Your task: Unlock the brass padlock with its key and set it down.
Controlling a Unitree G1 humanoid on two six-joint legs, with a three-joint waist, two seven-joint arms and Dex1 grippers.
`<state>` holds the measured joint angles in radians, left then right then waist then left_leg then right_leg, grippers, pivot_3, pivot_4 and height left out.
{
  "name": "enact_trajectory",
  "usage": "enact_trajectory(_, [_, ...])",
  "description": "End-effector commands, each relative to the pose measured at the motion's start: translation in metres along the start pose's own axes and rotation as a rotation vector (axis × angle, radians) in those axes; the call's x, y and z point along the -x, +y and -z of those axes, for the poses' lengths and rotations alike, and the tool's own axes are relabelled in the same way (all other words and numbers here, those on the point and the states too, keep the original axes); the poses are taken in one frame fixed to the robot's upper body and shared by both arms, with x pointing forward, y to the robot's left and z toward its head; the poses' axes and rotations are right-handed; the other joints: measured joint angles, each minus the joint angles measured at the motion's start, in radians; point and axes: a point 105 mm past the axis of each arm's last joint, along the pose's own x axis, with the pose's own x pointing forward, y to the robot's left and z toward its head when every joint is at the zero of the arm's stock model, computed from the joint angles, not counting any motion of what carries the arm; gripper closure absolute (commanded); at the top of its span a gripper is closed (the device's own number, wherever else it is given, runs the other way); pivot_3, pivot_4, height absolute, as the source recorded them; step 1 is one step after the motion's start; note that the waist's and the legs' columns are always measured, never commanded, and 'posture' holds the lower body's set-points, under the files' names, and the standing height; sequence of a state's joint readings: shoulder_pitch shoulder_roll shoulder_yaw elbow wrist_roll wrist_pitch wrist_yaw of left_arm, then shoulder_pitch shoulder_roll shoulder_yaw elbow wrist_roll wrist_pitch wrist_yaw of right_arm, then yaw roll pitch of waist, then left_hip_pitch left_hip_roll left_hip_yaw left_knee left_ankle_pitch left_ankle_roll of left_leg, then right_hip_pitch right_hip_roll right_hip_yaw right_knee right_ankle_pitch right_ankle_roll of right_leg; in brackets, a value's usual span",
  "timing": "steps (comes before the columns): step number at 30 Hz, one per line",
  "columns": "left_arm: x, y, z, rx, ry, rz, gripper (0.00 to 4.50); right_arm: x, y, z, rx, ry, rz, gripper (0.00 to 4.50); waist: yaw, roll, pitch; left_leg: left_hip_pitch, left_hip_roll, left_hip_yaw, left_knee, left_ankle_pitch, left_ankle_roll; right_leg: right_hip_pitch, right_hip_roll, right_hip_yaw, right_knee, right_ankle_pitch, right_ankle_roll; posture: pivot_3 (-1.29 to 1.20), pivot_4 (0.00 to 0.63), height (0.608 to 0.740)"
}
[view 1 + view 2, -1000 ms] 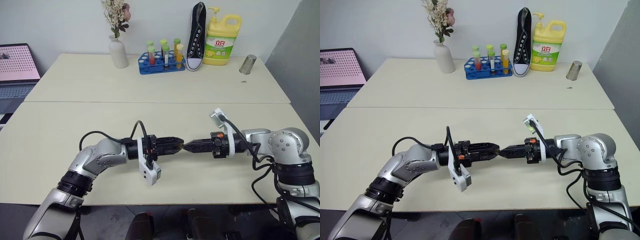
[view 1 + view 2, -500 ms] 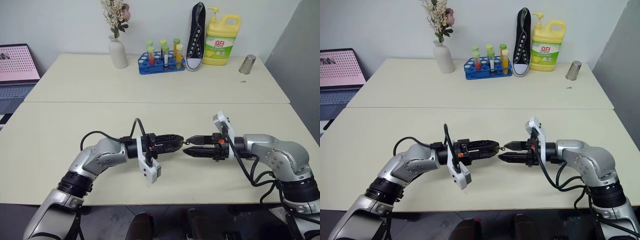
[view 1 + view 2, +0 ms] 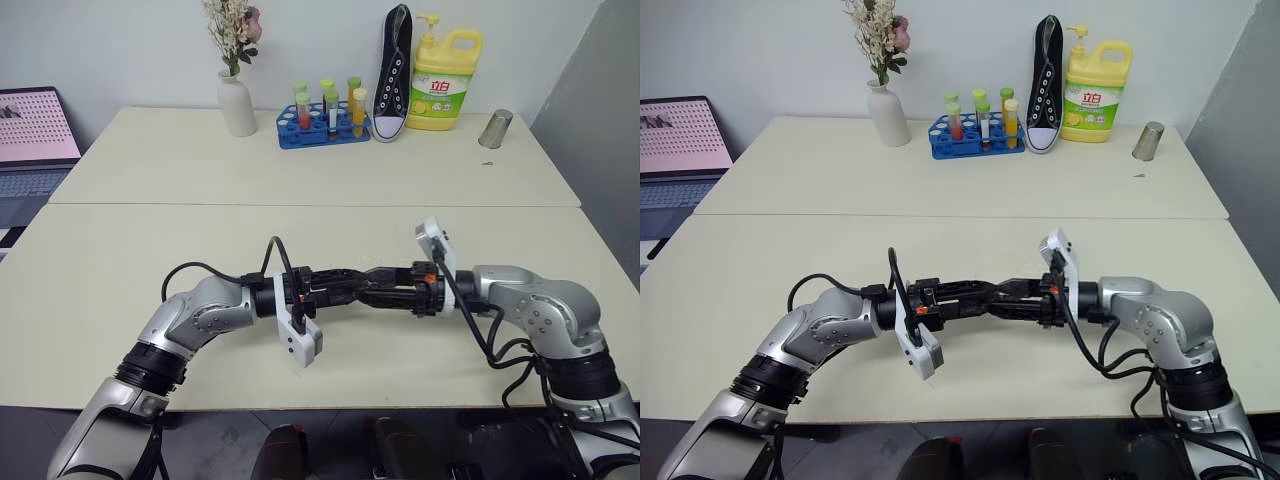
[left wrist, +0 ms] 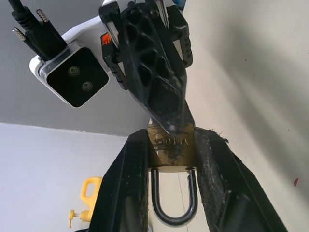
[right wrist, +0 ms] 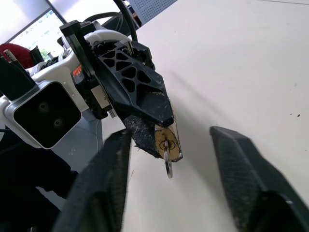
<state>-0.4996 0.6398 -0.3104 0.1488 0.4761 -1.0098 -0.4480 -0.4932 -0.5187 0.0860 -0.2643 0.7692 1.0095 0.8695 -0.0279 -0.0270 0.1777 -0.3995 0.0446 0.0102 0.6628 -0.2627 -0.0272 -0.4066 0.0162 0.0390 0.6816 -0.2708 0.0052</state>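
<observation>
The left gripper [image 4: 171,193] clamps the brass padlock [image 4: 170,152], its stamped lettering unreadable; the right gripper [image 5: 174,154] gapes around its key [image 5: 167,162].

Arms were silver-grey metal shells with black joint bands. Black cables looped off both forearms. White camera blocks sat at wrists. Left pincer [image 3: 345,283] and right pincer [image 3: 385,290] had black lattice-patterned fingers, orange accents.

The brass padlock [image 4: 170,153] has a golden-brass body and a silver shackle, set between black fingers [image 4: 126,186]. The table [image 3: 300,170] is pale cream. A white vase [image 3: 237,104], a blue test-tube rack [image 3: 322,131] with green, yellow and orange tubes, a black-and-white sneaker [image 3: 393,72] and a yellow detergent bottle [image 3: 444,80] with a green label stand behind.
</observation>
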Motion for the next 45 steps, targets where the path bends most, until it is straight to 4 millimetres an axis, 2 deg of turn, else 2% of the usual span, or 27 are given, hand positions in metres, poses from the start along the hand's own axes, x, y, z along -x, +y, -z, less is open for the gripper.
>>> enact_trajectory(1, [-0.001, 0.009, -0.005, -0.015, -0.023, -0.043, 3.53, -0.001, 0.005, -0.01, 0.043, -0.02, -0.03, 3.15, 0.0, 0.0, 0.0, 0.0, 0.0, 0.0, 0.0, 0.0, 0.0, 0.0, 0.0, 0.0, 0.0, 0.0, 0.0, 0.0, 0.15, 0.74])
enact_trajectory(4, [-0.001, 0.008, -0.006, -0.007, -0.023, -0.045, 3.53, -0.001, 0.005, -0.009, 0.051, -0.013, -0.037, 4.21, 0.0, 0.0, 0.0, 0.0, 0.0, 0.0, 0.0, 0.0, 0.0, 0.0, 0.0, 0.0, 0.0, 0.0, 0.0, 0.0, 0.15, 0.74])
enact_trajectory(5, [-0.001, 0.009, -0.006, -0.002, -0.022, -0.048, 3.53, -0.001, 0.005, -0.009, 0.053, -0.01, -0.04, 4.35, 0.0, 0.0, 0.0, 0.0, 0.0, 0.0, 0.0, 0.0, 0.0, 0.0, 0.0, 0.0, 0.0, 0.0, 0.0, 0.0, 0.15, 0.74])
enact_trajectory(16, [0.0, 0.008, -0.007, 0.004, -0.019, -0.055, 3.53, -0.002, 0.007, -0.011, 0.057, -0.02, -0.065, 4.35, 0.0, 0.0, 0.0, 0.0, 0.0, 0.0, 0.0, 0.0, 0.0, 0.0, 0.0, 0.0, 0.0, 0.0, 0.0, 0.0, 0.15, 0.74])
enact_trajectory(20, [0.003, 0.0, -0.01, 0.046, -0.035, -0.018, 3.53, -0.002, 0.007, -0.011, 0.057, -0.022, -0.065, 4.35, 0.0, 0.0, 0.0, 0.0, 0.0, 0.0, 0.0, 0.0, 0.0, 0.0, 0.0, 0.0, 0.0, 0.0, 0.0, 0.0, 0.15, 0.74])
enact_trajectory(22, [0.005, 0.005, -0.01, 0.073, -0.039, -0.052, 2.78, -0.002, 0.007, -0.01, 0.055, -0.023, -0.065, 4.35, 0.0, 0.0, 0.0, 0.0, 0.0, 0.0, 0.0, 0.0, 0.0, 0.0, 0.0, 0.0, 0.0, 0.0, 0.0, 0.0, 0.15, 0.74])
enact_trajectory(29, [0.014, 0.01, -0.014, 0.084, -0.034, -0.051, 0.63, 0.001, 0.0, -0.009, 0.065, -0.032, -0.023, 4.35, 0.0, 0.0, 0.0, 0.0, 0.0, 0.0, 0.0, 0.0, 0.0, 0.0, 0.0, 0.0, 0.0, 0.0, 0.0, 0.0, 0.15, 0.74])
enact_trajectory(34, [0.019, 0.02, -0.024, 0.225, -0.014, -0.125, 0.59, 0.005, -0.011, -0.01, 0.078, -0.044, 0.032, 4.35, -0.001, 0.0, 0.0, 0.0, 0.001, 0.0, 0.0, 0.0, 0.0, 0.0, 0.0, 0.0, 0.0, 0.0, 0.0, 0.0, 0.15, 0.74])
enact_trajectory(37, [0.024, 0.034, -0.014, 0.377, 0.056, -0.241, 1.22, 0.008, -0.013, -0.011, 0.1, -0.043, 0.045, 4.35, -0.001, 0.0, 0.0, 0.0, 0.0, 0.0, 0.0, 0.0, 0.0, 0.0, 0.0, 0.0, 0.0, 0.0, 0.0, 0.0, 0.15, 0.74])
enact_trajectory(39, [0.029, 0.044, -0.002, 0.515, 0.114, -0.34, 1.86, 0.01, -0.013, -0.011, 0.12, -0.037, 0.046, 4.35, -0.001, 0.0, 0.0, 0.0, 0.0, 0.0, 0.0, 0.0, 0.0, 0.0, 0.0, 0.0, 0.0, 0.0, 0.0, 0.0, 0.15, 0.74])
enact_trajectory(42, [0.031, 0.049, 0.007, 0.662, 0.145, -0.368, 2.86, 0.01, -0.01, -0.01, 0.141, -0.031, 0.038, 4.35, -0.001, 0.0, 0.0, 0.0, 0.0, -0.001, 0.001, 0.0, 0.0, 0.0, 0.0, -0.001, 0.0, 0.0, 0.0, 0.0, 0.15, 0.74])
enact_trajectory(45, [0.036, 0.047, 0.024, 0.856, 0.195, -0.382, 3.84, 0.009, -0.006, -0.011, 0.156, -0.034, 0.021, 4.35, -0.001, 0.0, 0.0, 0.0, 0.0, -0.001, 0.0, 0.0, 0.0, 0.0, 0.001, -0.001, 0.0, 0.0, 0.001, 0.0, 0.15, 0.74])
